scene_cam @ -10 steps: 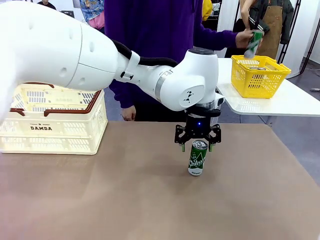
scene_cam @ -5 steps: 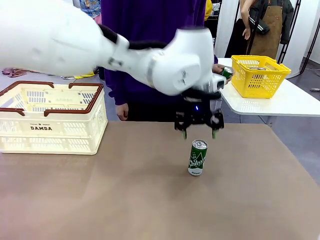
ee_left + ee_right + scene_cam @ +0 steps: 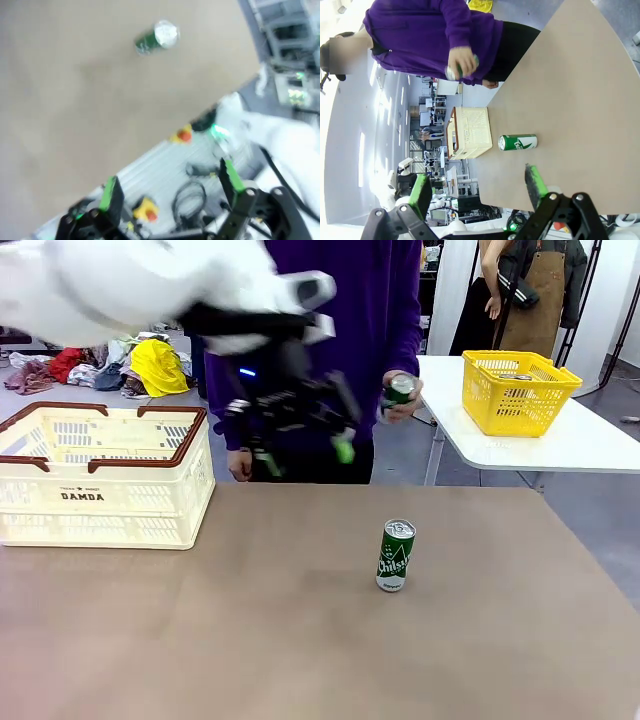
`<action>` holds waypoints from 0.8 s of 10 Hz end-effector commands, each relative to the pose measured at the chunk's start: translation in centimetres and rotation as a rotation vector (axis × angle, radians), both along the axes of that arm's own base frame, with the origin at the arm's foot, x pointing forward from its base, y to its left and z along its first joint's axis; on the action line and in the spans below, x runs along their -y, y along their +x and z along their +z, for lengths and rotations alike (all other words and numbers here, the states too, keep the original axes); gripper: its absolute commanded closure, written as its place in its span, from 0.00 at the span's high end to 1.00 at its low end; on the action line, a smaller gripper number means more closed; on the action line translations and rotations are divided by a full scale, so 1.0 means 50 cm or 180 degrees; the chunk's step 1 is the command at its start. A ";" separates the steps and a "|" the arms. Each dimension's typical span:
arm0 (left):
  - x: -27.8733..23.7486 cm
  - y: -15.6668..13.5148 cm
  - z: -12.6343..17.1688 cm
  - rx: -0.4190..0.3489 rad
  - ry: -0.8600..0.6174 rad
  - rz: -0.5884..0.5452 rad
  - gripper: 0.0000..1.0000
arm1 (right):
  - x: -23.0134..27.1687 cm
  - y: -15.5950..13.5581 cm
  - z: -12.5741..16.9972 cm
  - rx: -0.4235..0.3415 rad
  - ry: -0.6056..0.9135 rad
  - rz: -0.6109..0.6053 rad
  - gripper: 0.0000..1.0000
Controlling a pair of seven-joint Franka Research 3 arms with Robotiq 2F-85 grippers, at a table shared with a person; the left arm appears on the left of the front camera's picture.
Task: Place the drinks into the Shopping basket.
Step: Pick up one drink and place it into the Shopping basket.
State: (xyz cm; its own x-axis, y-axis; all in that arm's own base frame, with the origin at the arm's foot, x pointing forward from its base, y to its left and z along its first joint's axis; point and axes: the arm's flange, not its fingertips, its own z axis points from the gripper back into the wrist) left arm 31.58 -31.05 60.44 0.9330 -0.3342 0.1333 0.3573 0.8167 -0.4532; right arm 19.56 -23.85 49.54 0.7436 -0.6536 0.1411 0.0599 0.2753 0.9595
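Hovering high over the tan tabletop [image 3: 250,640], the left gripper [image 3: 303,452] is showing motion-blurred in the front view. It is hanging roughly between the cream-white slatted plastic crate with a dark brown rim [image 3: 100,495] and the slim green metal drink can with white lettering and a silver top [image 3: 396,556]. Its jaws are standing spread, with nothing between the green pads. The right gripper [image 3: 477,185] is likewise standing wide and empty in its own wrist view.

The green can is standing upright on the table, right of centre and well apart from the crate at the far left. A person's hand [image 3: 408,408] is holding a second green can [image 3: 399,389] above the table's far edge, near a yellow mesh basket [image 3: 520,400] on a white side table.

Judging from this, the standing can is waiting to be picked.

- The left gripper should be coming down squarely over the silver top, keeping the fingers vertical.
- The pads should be straddling the can's body below the rim, so that closing is not tipping it.
- After a straight lift, the can should be travelling well clear of the crate's brown rim.
- It should be getting lowered inside the crate before the jaws are opening, since a slim can is likely to topple if dropped.
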 end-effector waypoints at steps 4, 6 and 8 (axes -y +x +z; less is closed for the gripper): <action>-0.402 -0.022 -0.004 -0.0612 -0.1049 0.0516 1.00 | 0.002 0.002 0.003 0.0108 0.0010 0.0016 1.00; -0.482 -0.049 -0.034 -0.0660 -0.1349 0.0777 1.00 | 0.002 0.002 0.003 0.0108 0.0010 0.0016 1.00; -0.534 -0.073 -0.056 -0.0636 -0.1531 0.0972 1.00 | 0.002 0.002 0.003 0.0108 0.0010 0.0016 1.00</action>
